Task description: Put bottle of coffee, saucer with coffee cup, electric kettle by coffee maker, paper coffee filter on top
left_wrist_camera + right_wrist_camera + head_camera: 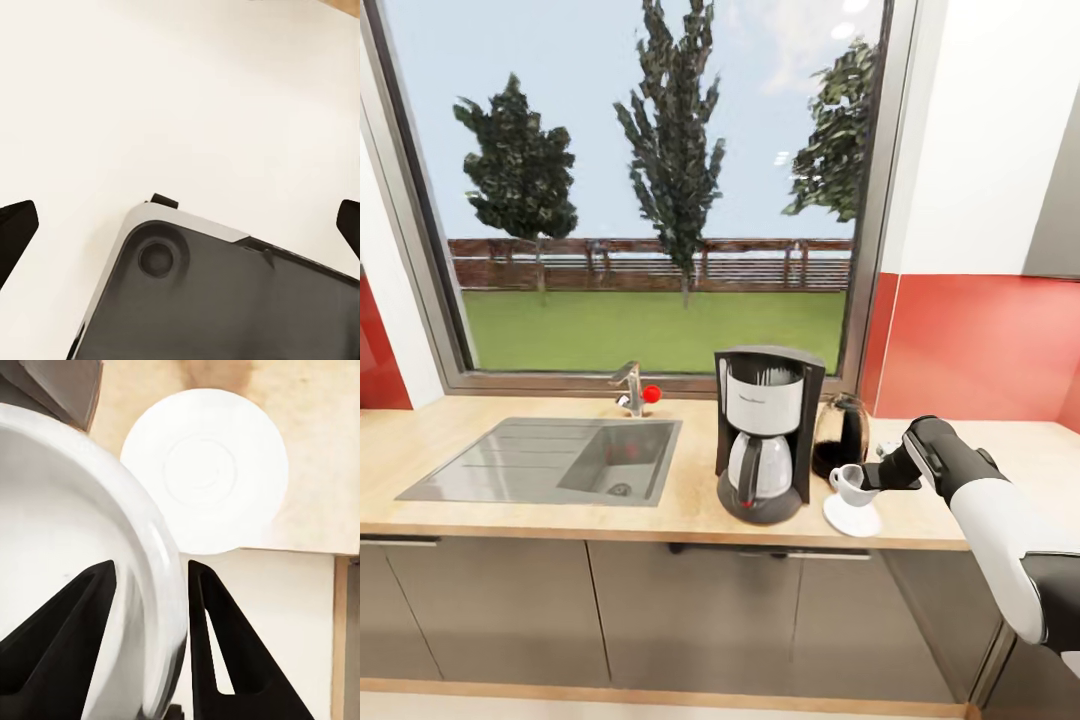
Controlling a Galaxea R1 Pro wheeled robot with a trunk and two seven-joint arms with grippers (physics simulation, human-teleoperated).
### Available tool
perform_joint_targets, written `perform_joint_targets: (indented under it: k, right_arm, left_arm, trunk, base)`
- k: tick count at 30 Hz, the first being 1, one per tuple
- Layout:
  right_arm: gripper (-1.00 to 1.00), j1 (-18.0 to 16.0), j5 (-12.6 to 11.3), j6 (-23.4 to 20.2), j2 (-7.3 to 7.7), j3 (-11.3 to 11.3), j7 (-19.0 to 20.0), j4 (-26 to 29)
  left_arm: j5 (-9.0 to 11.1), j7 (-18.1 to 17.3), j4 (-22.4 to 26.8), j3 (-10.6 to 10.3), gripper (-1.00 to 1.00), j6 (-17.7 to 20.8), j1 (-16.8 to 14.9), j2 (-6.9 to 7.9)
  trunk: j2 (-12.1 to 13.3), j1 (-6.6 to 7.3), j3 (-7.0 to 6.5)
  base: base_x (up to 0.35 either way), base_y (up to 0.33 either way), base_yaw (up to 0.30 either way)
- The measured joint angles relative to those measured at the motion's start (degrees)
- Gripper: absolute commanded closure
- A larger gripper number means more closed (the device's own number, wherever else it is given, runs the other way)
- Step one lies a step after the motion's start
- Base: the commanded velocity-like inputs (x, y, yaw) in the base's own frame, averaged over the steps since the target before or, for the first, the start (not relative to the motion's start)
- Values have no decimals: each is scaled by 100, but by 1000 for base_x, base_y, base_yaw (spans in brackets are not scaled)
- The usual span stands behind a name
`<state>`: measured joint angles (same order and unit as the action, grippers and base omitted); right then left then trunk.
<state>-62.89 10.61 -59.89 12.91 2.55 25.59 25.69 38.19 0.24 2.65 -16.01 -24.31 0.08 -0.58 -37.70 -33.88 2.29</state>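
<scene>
A: Pinched across its rim by the right gripper point(150, 637), one black finger inside the bowl, one outside: the coffee cup point(850, 483). Why carried so high?

B: Probably to clear the saucer point(852, 518) before lowering. Held just above it, near the front edge of the countertop point(560, 520), apparently not yet resting on it.

A: And the look of the cup?

B: Small, white, rounded, glossy; thin wall, judging by the wrist view. Handle not clearly seen. Below it the saucer point(206, 469): flat, round, white, with a faint ring in the middle, at the very lip of the worktop.

A: Why there?

B: Next to the coffee maker point(765, 430), just to its right, as the task wants. Behind the saucer, the dark electric kettle point(842, 432), already at the machine's right. No filter visible on top.

A: Farther back?

B: Sink point(550, 460) to the left, tap point(630, 388) behind it, then the window point(650, 190).

A: The left gripper point(180, 225)?

B: Spread wide, holding nothing, over pale floor and the robot's base point(225, 300).
</scene>
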Motion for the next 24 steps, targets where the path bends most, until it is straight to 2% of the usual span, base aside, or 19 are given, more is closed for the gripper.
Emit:
perform_joint_targets:
  k: [13, 24]
  right_arm:
    - [100, 0, 29, 1, -4, 24, -22, -82]
    - [100, 0, 50, 1, -3, 35, -33, -103]
  left_arm:
    - [-12, 0, 0, 4, -100, -7, 0, -4]
    - [-23, 0, 0, 6, -100, -8, 0, -4]
  trunk:
    - [0, -2, 0]
    - [-440, -243, 197]
  base:
    - [24, 0, 0]
    - [0, 0, 0]
